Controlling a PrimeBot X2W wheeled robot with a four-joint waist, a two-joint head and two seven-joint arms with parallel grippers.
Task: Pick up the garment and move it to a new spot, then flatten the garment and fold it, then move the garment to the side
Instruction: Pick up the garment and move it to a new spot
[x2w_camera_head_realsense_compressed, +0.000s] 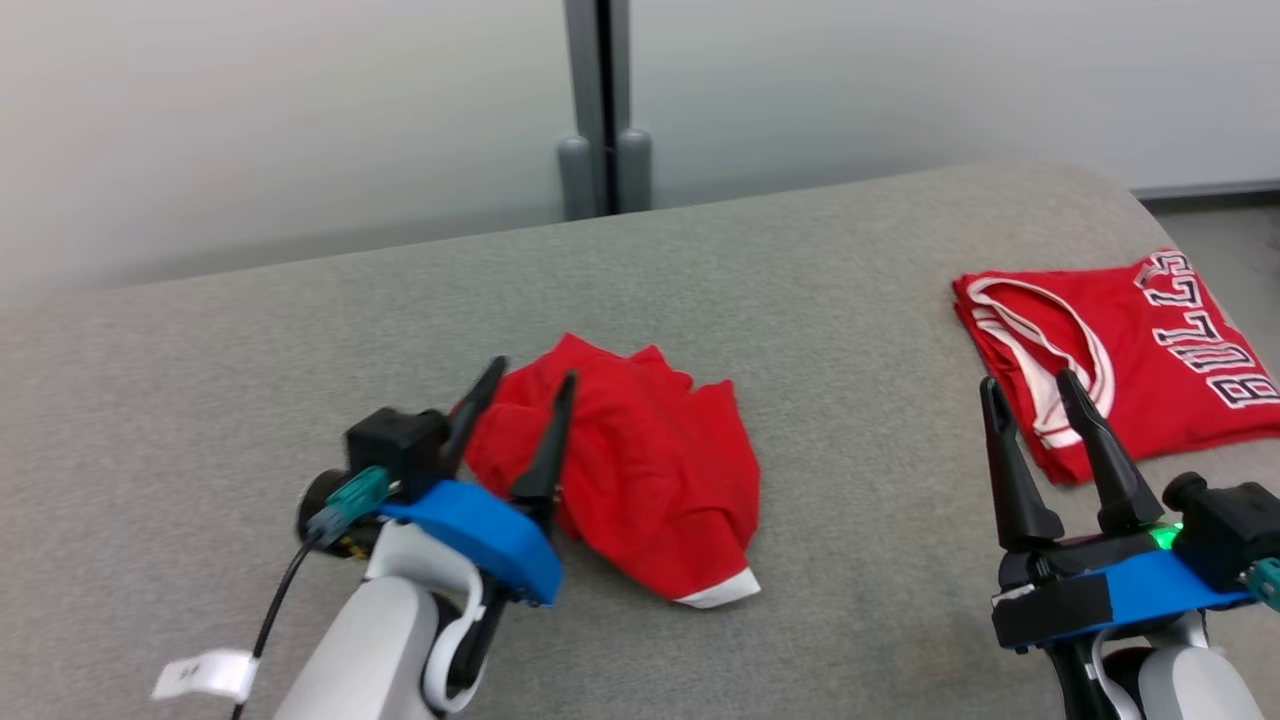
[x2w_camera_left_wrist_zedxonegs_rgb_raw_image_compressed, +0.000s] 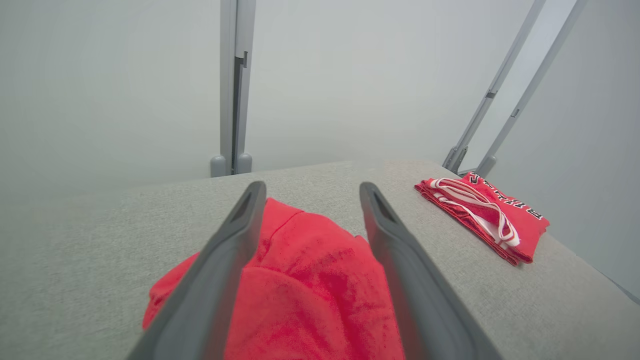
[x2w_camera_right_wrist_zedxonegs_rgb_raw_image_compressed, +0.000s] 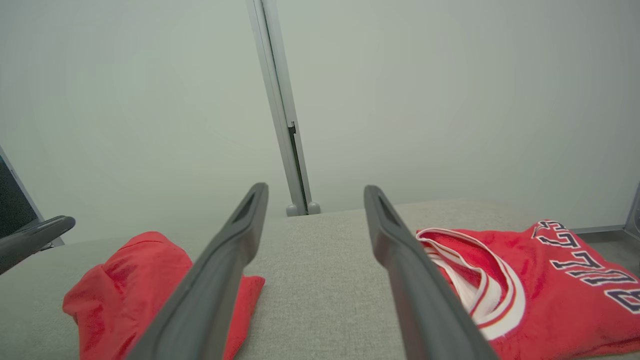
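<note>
Red and crumpled, the garment (x2w_camera_head_realsense_compressed: 640, 490) is lying mid-table (x2w_camera_head_realsense_compressed: 300, 350). The left gripper (x2w_camera_head_realsense_compressed: 533, 370) is hovering spread-fingered over its left edge. The right gripper (x2w_camera_head_realsense_compressed: 1027, 380) is gaping empty beside the folded Bulls jersey (x2w_camera_head_realsense_compressed: 1150, 350).

You have two red garments on one grey table (x2w_camera_head_realsense_compressed: 800, 300): one crumpled garment (x2w_camera_head_realsense_compressed: 640, 480) lying midway between the left and right edges, nearer the front edge, and one folded jersey (x2w_camera_head_realsense_compressed: 1130, 350) with white trim and dark lettering at the right edge. You have two grippers over the front edge, the left gripper (x2w_camera_head_realsense_compressed: 533, 370) and the right gripper (x2w_camera_head_realsense_compressed: 1029, 382), each with two long dark fingers, four fingers in all. Beyond the far edge you can count one upright grey post (x2w_camera_head_realsense_compressed: 580, 100), and the left wrist view adds two slanted grey bars (x2w_camera_left_wrist_zedxonegs_rgb_raw_image_compressed: 492, 89) off the far right corner.
</note>
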